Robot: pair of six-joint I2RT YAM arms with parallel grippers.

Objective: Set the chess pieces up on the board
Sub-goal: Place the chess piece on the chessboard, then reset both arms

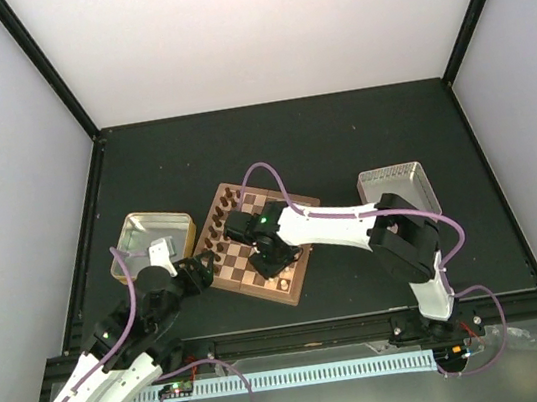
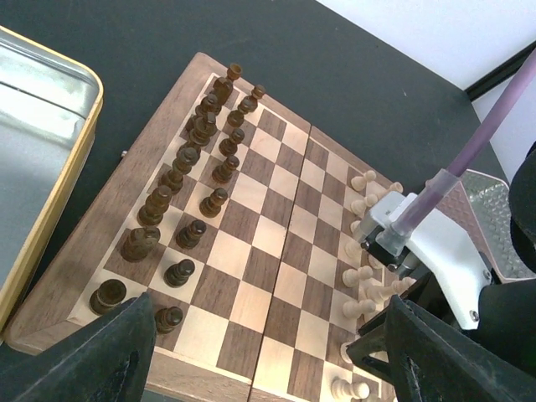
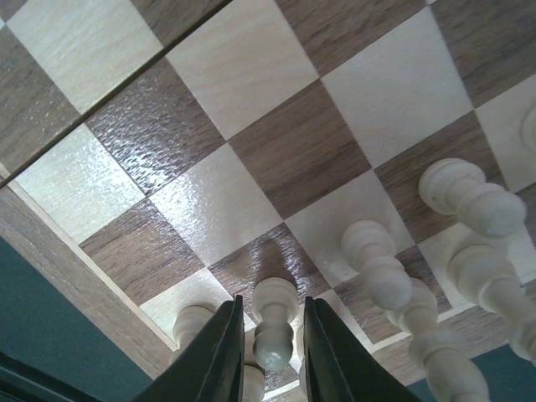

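You have one board (image 2: 276,226) and two trays: a gold tin tray (image 1: 149,215) and a silver tray (image 1: 392,168). Dark chessmen (image 2: 194,233) stand in two rows, roughly sixteen. The cream chess pieces (image 3: 373,251) are partly hidden, so they cannot be counted.

White shells (image 1: 327,222), black joints (image 1: 407,246), purple cables (image 2: 490,121) (green light (image 1: 262,220) glowing)

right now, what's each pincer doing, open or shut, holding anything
Left pincer: open wide, empty.
Right pincer: slightly open around a standing cream pawn, slim gaps either side, apparently not gripping it.
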